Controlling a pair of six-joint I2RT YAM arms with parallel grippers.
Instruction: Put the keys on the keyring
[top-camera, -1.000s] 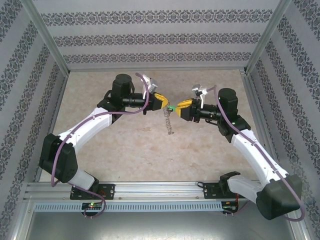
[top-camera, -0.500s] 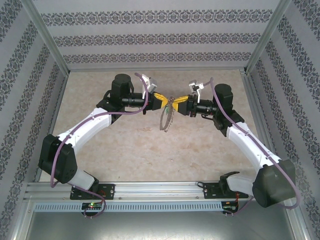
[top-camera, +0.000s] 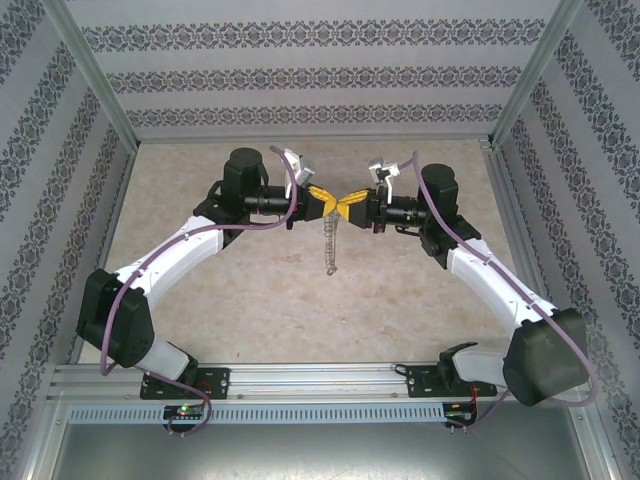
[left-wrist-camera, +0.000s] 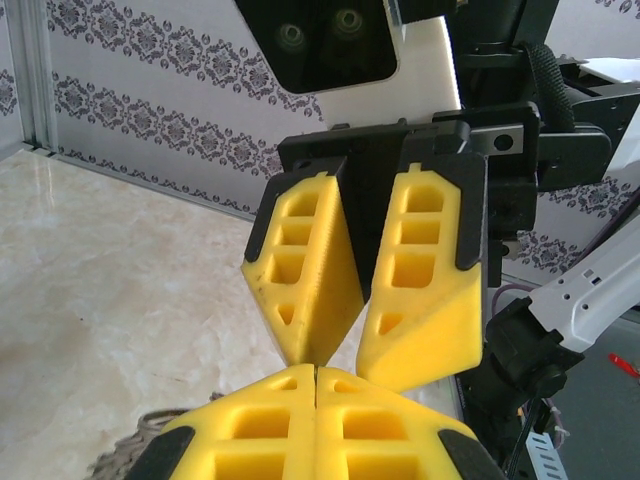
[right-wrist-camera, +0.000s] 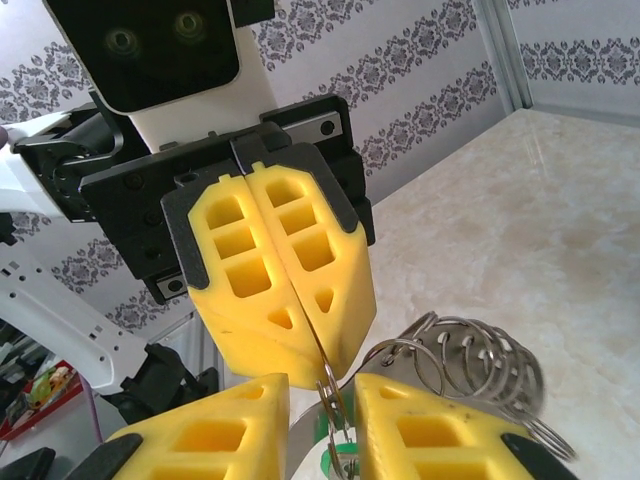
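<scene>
My left gripper (top-camera: 325, 199) is shut on the top of the keyring (top-camera: 329, 245), a floppy silvery loop that hangs down from it above the table. In the right wrist view its yellow fingers (right-wrist-camera: 270, 270) pinch the thin wire, and the ring's small metal loops (right-wrist-camera: 466, 351) fan out to the right. My right gripper (top-camera: 350, 206) meets the left one tip to tip. Its jaws stand a narrow gap apart around the wire, with the key's green head (right-wrist-camera: 342, 458) wedged between them. In the left wrist view my left gripper (left-wrist-camera: 316, 372) is pressed shut, facing the right fingers (left-wrist-camera: 310, 270).
The beige marble-look tabletop (top-camera: 250, 290) lies bare under both arms. Patterned walls (top-camera: 320, 70) and metal frame posts close in the back and sides. A metal rail (top-camera: 320, 385) runs along the near edge by the arm bases.
My right gripper has moved left to meet the left gripper, and its jaws have narrowed. The hanging keyring swung and now hangs straight under the meeting fingertips. The left arm stayed put.
</scene>
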